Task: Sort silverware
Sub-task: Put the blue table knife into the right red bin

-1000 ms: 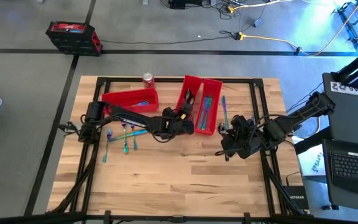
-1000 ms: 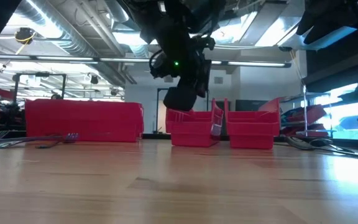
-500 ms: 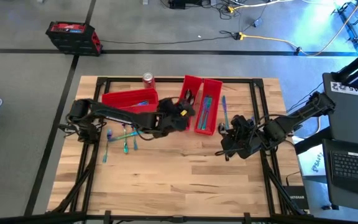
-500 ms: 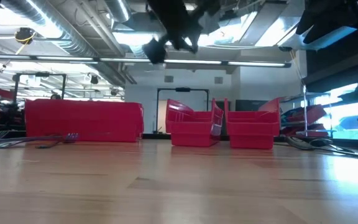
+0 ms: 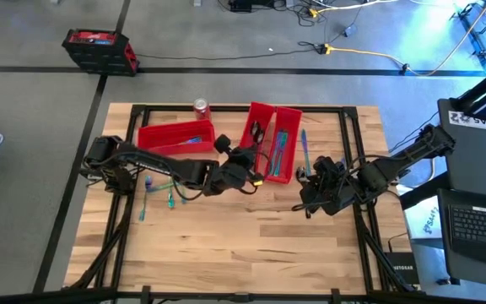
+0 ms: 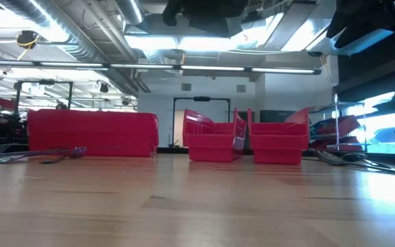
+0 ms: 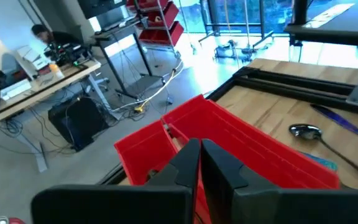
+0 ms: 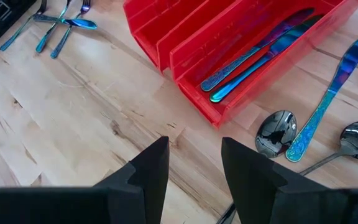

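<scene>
Silverware lies in five places: several loose pieces [image 5: 163,186] on the table's left, some in the left and middle red bins, knives [image 8: 260,53] inside the rightmost red bin [image 5: 283,143], and a knife [image 8: 328,93] with two spoons [image 8: 276,132] on the wood right of that bin. My left gripper [image 7: 199,162] hangs high over the table beside the near end of the middle red bin [image 5: 256,131], shut and empty. My right gripper [image 8: 194,171] stands open over bare wood, near-right of the bins, with nothing between its fingers.
A third red bin [image 5: 178,135] lies crosswise at the far left, with a red soda can [image 5: 201,107] behind it. A black frame [image 5: 350,152] runs around the tabletop. Bare wood spans the near half of the table [image 5: 226,245].
My left gripper has risen from just in front of the middle bin, going out of the low view at its top, and has rolled about its own axis while shifting slightly toward the table's near edge. The bins and silverware have stayed put.
</scene>
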{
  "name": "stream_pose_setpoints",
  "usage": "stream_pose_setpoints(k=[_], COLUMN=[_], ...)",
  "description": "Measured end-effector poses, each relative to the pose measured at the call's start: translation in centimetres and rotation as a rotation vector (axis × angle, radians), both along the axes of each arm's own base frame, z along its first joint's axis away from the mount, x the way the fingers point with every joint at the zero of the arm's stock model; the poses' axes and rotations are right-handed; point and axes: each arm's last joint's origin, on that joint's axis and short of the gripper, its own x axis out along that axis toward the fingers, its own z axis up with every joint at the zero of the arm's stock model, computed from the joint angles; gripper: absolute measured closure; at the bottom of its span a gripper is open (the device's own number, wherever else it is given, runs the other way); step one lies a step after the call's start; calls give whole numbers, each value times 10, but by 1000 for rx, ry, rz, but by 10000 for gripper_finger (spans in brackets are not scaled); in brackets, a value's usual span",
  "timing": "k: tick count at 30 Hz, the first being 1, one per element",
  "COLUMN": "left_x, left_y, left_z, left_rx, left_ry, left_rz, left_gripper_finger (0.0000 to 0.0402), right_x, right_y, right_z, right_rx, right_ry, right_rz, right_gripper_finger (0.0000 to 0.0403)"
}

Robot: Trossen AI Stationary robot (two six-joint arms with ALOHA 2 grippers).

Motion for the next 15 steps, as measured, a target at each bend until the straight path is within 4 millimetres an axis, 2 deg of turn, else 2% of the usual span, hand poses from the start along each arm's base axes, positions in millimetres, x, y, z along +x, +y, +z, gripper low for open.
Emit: stream_pose_setpoints(k=[6, 10, 12, 15], left_x=[1, 0, -1, -5], left_y=[7, 12, 12, 3], left_z=[0, -2, -5, -5], left_rx=[-30, -49, -56, -123], left_ry=[-43, -39, 2, -56], left_rz=[28, 41, 18, 28], left_gripper_finger=[400, 400, 400, 400], right_x=[0, 1, 3, 4], right_y=[0, -1, 0, 1], right_z=[0, 1, 2, 3], right_rx=[-8, -89, -74, -61], right_ry=[9, -10, -23, -45], right_rz=[17, 37, 40, 39], right_gripper_finger=[269, 269, 269, 269])
